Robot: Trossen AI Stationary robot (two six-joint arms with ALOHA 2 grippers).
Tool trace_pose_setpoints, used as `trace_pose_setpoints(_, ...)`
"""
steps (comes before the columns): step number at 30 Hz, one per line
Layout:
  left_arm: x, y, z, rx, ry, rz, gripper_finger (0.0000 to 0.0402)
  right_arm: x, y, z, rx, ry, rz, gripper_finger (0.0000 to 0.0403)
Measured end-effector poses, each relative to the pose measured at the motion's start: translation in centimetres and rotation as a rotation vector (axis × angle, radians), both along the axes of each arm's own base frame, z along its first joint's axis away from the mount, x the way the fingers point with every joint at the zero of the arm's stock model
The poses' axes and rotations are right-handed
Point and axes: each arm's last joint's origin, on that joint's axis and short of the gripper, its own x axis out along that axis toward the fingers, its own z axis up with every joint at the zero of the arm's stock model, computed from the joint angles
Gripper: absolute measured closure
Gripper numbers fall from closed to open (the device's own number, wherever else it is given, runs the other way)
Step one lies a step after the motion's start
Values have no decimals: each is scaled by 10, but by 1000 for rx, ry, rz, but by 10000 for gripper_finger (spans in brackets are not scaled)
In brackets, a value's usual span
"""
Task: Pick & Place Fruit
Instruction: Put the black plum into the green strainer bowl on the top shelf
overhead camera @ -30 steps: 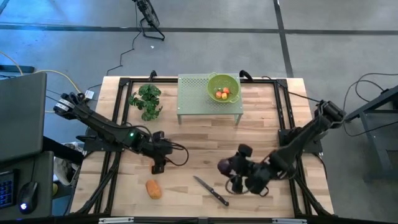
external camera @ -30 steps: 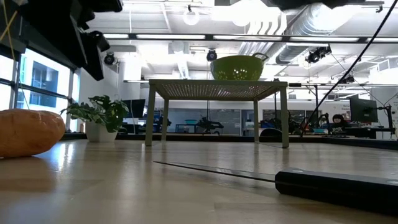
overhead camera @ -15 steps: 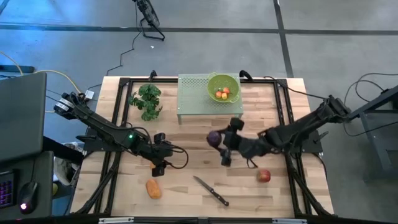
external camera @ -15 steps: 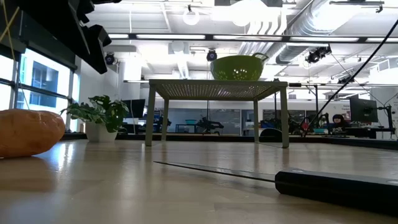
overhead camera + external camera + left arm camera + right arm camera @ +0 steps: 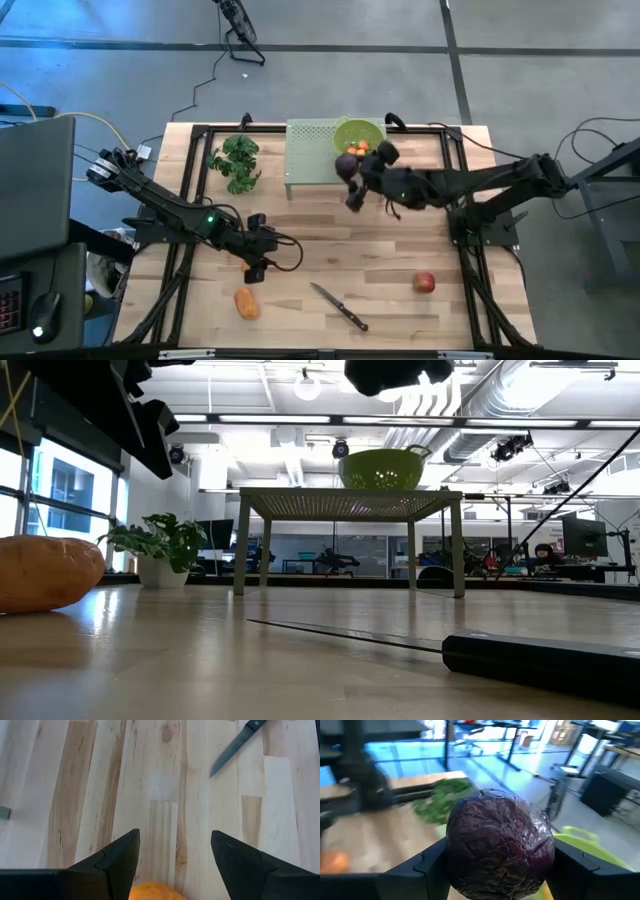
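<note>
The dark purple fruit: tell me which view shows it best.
The right wrist view: the dark purple fruit fills it, clamped in the right gripper. The high view shows it small beside the green bowl; the left wrist view misses it.

- two dark arms, one gripper each: left gripper (image 5: 256, 266) over the near-left table, right gripper (image 5: 350, 183) up by the far raised stand
- one dark purple round fruit (image 5: 346, 166), clamped in the right gripper
- one red apple (image 5: 425, 283), near right
- one orange oblong fruit (image 5: 246, 303), near left; a second orange thing on the table, partly hidden under the left gripper
- small red-orange pieces (image 5: 358, 149) in the bowl: partly hidden by the arm, count uncertain
- one green bowl (image 5: 372, 130)
- one green mesh stand (image 5: 310, 152), four legs in the low view
- one knife (image 5: 339, 306), near centre
- one green leafy bunch (image 5: 235, 162), far left
- one wooden table (image 5: 320, 240)
</note>
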Motion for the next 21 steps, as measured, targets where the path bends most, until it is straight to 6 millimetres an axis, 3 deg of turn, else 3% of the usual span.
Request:
trace_pose_setpoints(10, 0, 0, 0, 1, 2, 0, 160, -5, -48, 2, 32, -27, -172, 156)
trace_pose_setpoints(21, 0, 0, 0, 1, 2, 0, 160, -21, -94, -15, 213, 36, -339, 156)
